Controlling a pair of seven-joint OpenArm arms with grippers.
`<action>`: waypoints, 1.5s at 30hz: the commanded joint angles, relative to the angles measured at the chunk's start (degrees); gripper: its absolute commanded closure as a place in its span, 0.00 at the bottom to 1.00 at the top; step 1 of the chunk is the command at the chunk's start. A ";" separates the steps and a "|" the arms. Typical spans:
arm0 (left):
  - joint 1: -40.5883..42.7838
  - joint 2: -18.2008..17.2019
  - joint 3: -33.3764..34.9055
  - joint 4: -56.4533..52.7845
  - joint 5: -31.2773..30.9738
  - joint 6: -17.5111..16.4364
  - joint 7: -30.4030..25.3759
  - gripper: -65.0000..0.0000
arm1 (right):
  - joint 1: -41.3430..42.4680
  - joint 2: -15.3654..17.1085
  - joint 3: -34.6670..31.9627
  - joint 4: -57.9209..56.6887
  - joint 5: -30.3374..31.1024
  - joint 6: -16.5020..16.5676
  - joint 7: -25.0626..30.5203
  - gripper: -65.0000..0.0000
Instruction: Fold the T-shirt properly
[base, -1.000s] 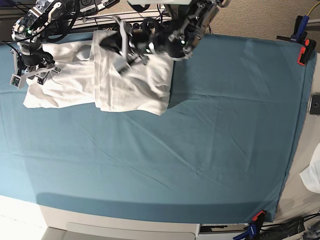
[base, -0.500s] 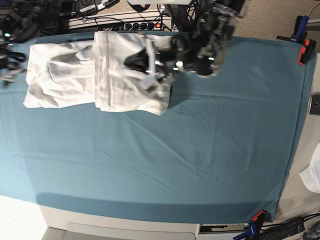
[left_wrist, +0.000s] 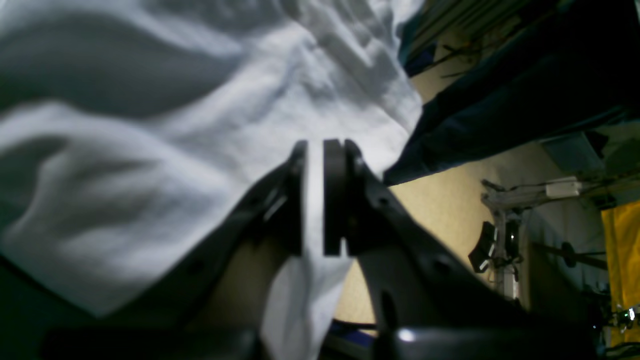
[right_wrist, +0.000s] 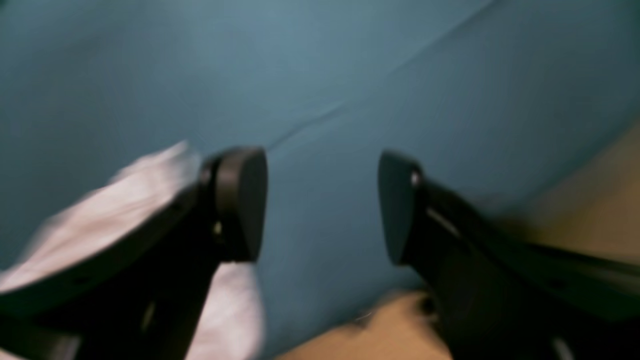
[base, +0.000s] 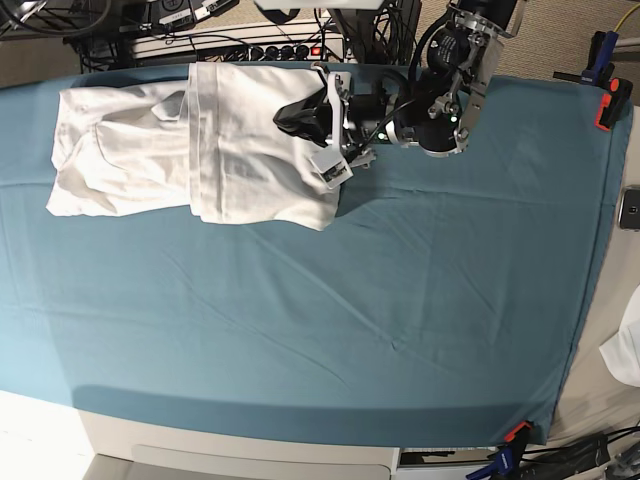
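The white T-shirt (base: 200, 140) lies partly folded at the back left of the teal table cloth (base: 400, 300). My left gripper (base: 300, 118) is over the shirt's right part. In the left wrist view the left gripper (left_wrist: 313, 200) has its jaws almost together, with nothing between the pads and the T-shirt (left_wrist: 150, 150) filling the view behind. My right gripper (right_wrist: 322, 205) is open and empty above the teal cloth (right_wrist: 350, 75), with a blurred edge of the T-shirt (right_wrist: 115, 220) beside its left finger. The right arm does not show in the base view.
A power strip and cables (base: 250, 48) run behind the table's back edge. Orange and blue clamps (base: 606, 95) (base: 515, 433) hold the cloth at the right corners. A phone (base: 630, 208) and a small white cloth scrap (base: 625, 350) lie at the right edge.
My left gripper has drawn back to the right, from the shirt's middle to its right part. My right arm has pulled away to the left, off the shirt and out of the base view.
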 joint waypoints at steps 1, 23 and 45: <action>-0.44 0.48 0.33 0.94 -1.25 -0.42 -1.22 0.89 | 1.18 4.26 0.48 -3.34 4.48 1.49 -0.50 0.46; -0.46 0.79 0.72 0.94 -2.58 -0.44 -1.27 0.89 | 5.35 4.55 0.04 -38.53 19.96 6.42 -2.62 0.46; -0.46 0.79 0.72 0.94 -2.84 -0.44 -1.27 0.89 | 12.74 0.68 -16.35 -38.53 11.02 6.42 -0.26 0.46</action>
